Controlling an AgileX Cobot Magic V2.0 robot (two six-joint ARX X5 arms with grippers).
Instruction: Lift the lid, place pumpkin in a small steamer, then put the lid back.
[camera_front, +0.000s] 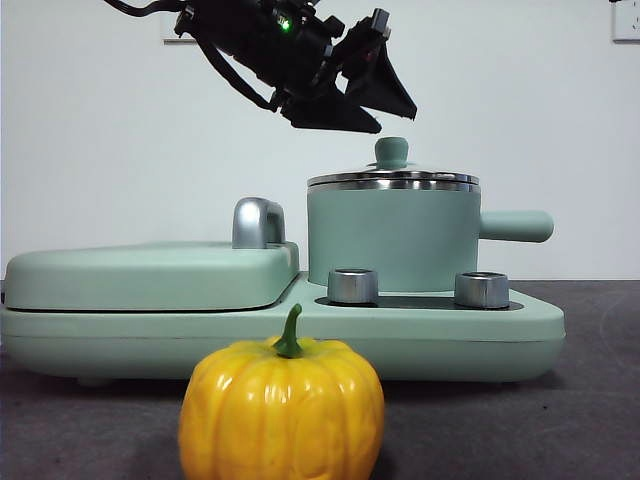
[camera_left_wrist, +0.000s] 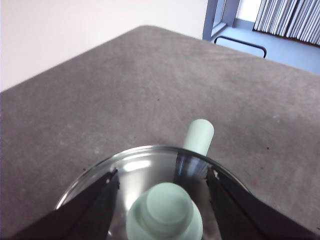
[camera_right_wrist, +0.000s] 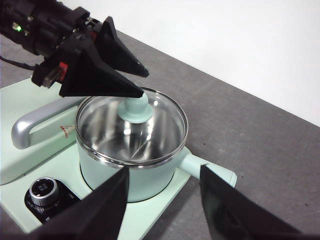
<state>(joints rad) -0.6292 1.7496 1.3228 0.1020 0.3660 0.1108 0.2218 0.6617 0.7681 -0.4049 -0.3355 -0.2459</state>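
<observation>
- The lid sat closed on the small steamer, which stood on the right part of a mint-green cooking base. From the steamer, the flat hinged cover lay at 9 o'clock in the front view.
- The lid looked like glass in a steel rim: stiff, smooth and breakable, probably of some weight. Its rim seemed too slippery to hold, so the small knob was the best place to take it.
- The left pincer hovered just above the knob with its jaws wide, one on each side in its wrist view, touching nothing yet.
- The right pincer waited back from the pot, jaws also wide and empty.
- The pumpkin stood on the grey tabletop at 6 o'clock of the base, near the front camera. It looked glossy, ribbed and light; a hold across its round body seemed safer than on the thin stem.
</observation>
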